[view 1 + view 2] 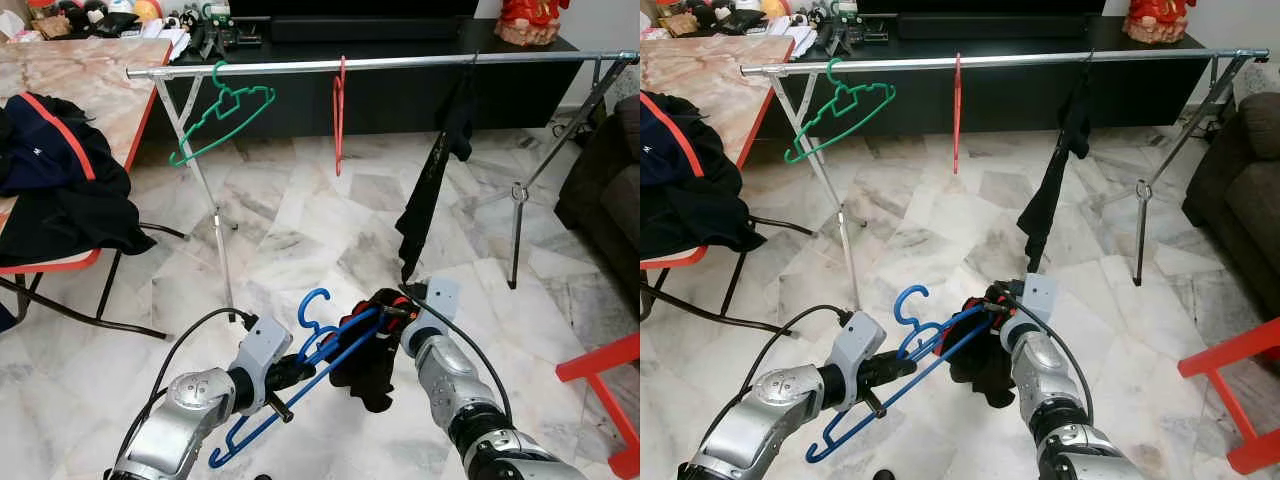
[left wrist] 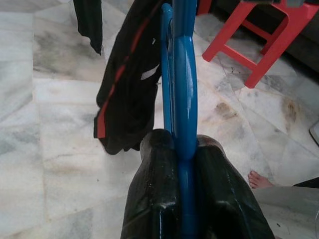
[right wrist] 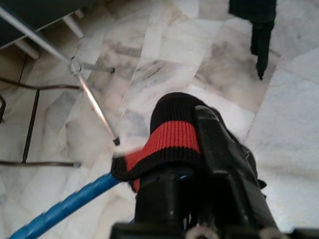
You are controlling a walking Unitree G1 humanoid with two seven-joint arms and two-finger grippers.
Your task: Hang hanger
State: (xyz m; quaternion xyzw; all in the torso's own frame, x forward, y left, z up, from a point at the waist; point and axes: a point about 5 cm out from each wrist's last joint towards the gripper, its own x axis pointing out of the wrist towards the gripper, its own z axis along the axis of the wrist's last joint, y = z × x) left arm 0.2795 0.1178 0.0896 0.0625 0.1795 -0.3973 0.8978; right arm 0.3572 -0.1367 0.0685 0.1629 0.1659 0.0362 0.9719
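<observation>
A blue plastic hanger [image 1: 300,375] is held low in front of me, its hook [image 1: 314,305] pointing up. My left gripper [image 1: 300,370] is shut on the hanger's middle; its black fingers [image 2: 164,199] clamp the blue bar [image 2: 180,99]. A black garment with a red stripe [image 1: 368,365] is draped on the hanger's right end. My right gripper [image 1: 385,308] is shut on that garment's black-and-red cuff [image 3: 167,142] at the hanger's end. Beyond stands a silver clothes rail [image 1: 400,63].
On the rail hang a green hanger [image 1: 222,118], a red hanger [image 1: 339,110] and a black garment [image 1: 435,170]. A marble table with dark clothes [image 1: 50,175] is at the left, a red stool [image 1: 610,385] and a dark sofa [image 1: 610,170] at the right. A person's bare foot [image 2: 259,179] is nearby.
</observation>
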